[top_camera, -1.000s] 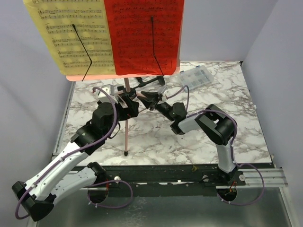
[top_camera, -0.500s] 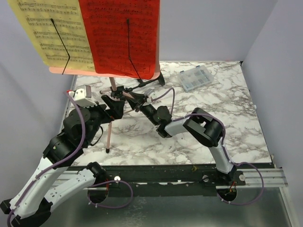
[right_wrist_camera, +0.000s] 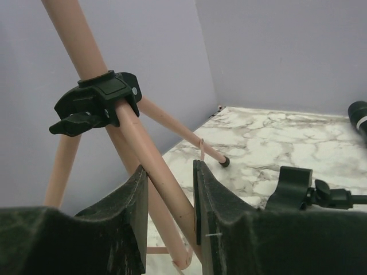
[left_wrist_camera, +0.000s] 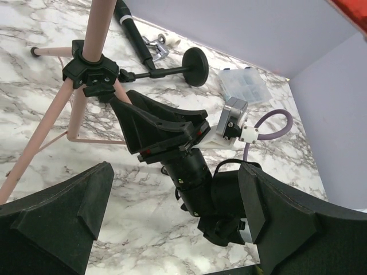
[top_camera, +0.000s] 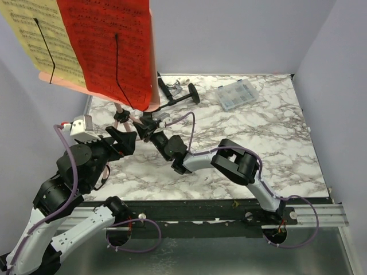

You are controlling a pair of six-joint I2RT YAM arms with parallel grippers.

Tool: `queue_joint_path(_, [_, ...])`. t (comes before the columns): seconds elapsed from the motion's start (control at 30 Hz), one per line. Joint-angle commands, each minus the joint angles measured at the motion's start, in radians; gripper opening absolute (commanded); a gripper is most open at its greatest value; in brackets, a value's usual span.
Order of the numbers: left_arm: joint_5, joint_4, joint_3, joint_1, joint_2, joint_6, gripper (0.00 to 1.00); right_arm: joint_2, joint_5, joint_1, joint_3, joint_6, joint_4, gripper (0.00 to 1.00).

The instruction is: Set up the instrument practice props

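Marble table (top_camera: 258,137), pink thin-legged music stand (left_wrist_camera: 96,26)

Top view. Yellow page (top_camera: 26,34) runs off the left and top edges; red page (top_camera: 106,46) runs off the top edge. Both cover the desk of the music stand (top_camera: 64,83), bar a pink strip along their lower margin. Stand legs: mostly behind the left arm (top_camera: 69,172). Microphone (top_camera: 192,94): head end tucked behind the red page's lower right corner. White and metal bits (top_camera: 178,86), upper centre: too small to identify. Compartment box (top_camera: 236,94): contents not resolvable.

Left wrist view. Left tool (left_wrist_camera: 172,172): both fingers cut by the lower edge; stand pole cut by the top edge.

Right wrist view. Right tool (right_wrist_camera: 169,172): finger bases off the lower edge; the leg's lower end disappears between the fingers. Microphone cut by the right edge.
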Motion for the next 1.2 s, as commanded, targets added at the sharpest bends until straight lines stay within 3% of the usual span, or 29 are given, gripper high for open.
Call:
queue_joint_path(0.0, [-0.046,-0.089,0.039,0.003,-0.046,-0.005,0.98,0.140,0.243,0.053,-0.039,0.308,-0.421,0.00])
queue_joint_path(0.3, [-0.036,-0.099,0.014,-0.004,-0.085,-0.022,0.98,0.173,0.365,0.123,0.016,0.296,-0.471,0.00])
queue_joint_path(0.53, [-0.016,-0.099,-0.026,-0.010,-0.112,-0.044,0.99,0.155,0.347,0.126,-0.002,0.310,-0.475,0.03])
queue_joint_path(0.6, [-0.006,-0.092,-0.051,-0.013,-0.120,-0.058,0.99,0.135,0.319,0.126,-0.040,0.283,-0.420,0.16])
queue_joint_path(0.7, [0.024,-0.069,-0.097,-0.015,-0.144,-0.084,0.99,0.082,0.272,0.125,-0.098,0.231,-0.367,0.47])
queue_joint_path(0.83, [0.070,-0.023,-0.163,-0.016,-0.187,-0.113,0.99,-0.016,0.219,0.125,-0.212,0.180,-0.329,0.68])
queue_joint_path(0.97, [0.087,0.028,-0.229,-0.017,-0.234,-0.124,0.99,-0.147,0.183,0.123,-0.361,0.111,-0.267,0.80])
queue_joint_path(1.17, [0.102,0.090,-0.303,-0.018,-0.238,-0.131,0.99,-0.309,0.140,0.117,-0.562,0.107,-0.232,0.85])
